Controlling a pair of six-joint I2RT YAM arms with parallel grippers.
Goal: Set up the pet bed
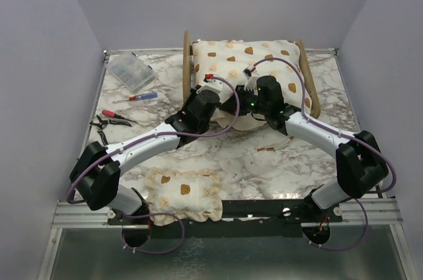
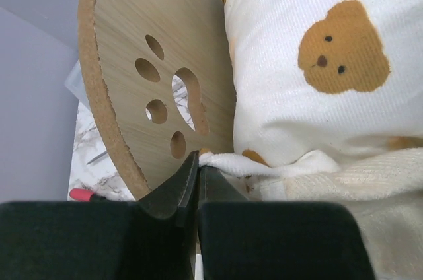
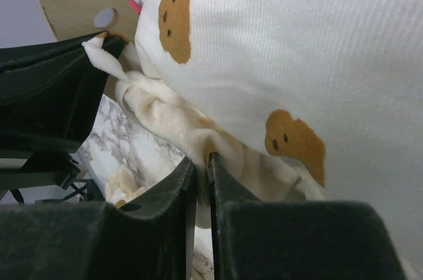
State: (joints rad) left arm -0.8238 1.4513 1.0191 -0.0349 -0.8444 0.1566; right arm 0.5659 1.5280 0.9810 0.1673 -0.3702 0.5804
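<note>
Pet bed point(image 1: 187, 62) sits just beyond both jaws, long axis left-right. Left jaws, nearer its headboard point(image 2: 125, 9), pinch the cushion point(image 1: 244, 55) ruffle. Right jaws stand nearly together at the same ruffle, grip unclear.

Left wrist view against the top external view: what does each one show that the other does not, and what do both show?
Only the left wrist view: the paw-print cutout in the pet bed headboard, and the left fingers shut on the ruffle of the bear-print cushion.
Only the top external view: the small pillow near the arm bases, the clear plastic box and the pliers.
Both: the pet bed headboard and the bear-print cushion beside it.
</note>
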